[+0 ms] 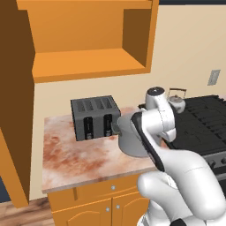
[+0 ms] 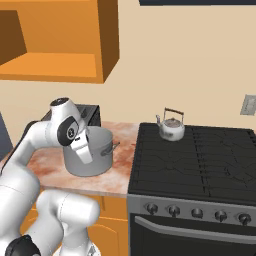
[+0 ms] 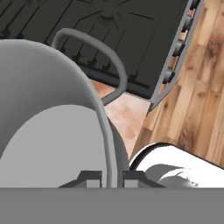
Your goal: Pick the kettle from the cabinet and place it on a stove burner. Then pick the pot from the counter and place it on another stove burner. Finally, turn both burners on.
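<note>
Pot (image 3: 48, 118): my pincer (image 3: 111, 177) grips its rim, one finger tip inside the wall and one outside, the jaws nearly closed on the thin steel.
Pincer position: in the hand view the tips straddle the rim at the bottom, just below one loop side handle (image 3: 103, 54) that arches over the top of the wall.
Pincer in base views: my hand (image 2: 82, 145) comes down over the near edge of the pot (image 2: 90, 152); the tips themselves are hidden behind my wrist.
Pot location: it sits at the counter (image 1: 75, 154), at the right end of the slab, close beside the cooktop edge; I cannot tell whether its base touches the stone.
Pot interior: plain grey, no lid.
Toaster (image 1: 95, 117): dark grey, four slots, behind and to the left of the pot (image 1: 132, 141), near it.
Cooktop (image 2: 200, 160): flat black, grid grates, right of the counter (image 2: 120, 165).
Kettle (image 2: 171, 126): upright on the rear left burner, wire handle raised, spout to the left; well apart from the pot.
Knobs (image 2: 197, 212): a row along the front of the stove.
Cabinet (image 1: 84, 39): orange, open, above the counter, with a plain shelf.
Base doors (image 1: 101, 207): orange, with small silver knobs, under the slab.
Floor (image 3: 197, 96): wood planks, seen beyond the stove front in the hand view.
</note>
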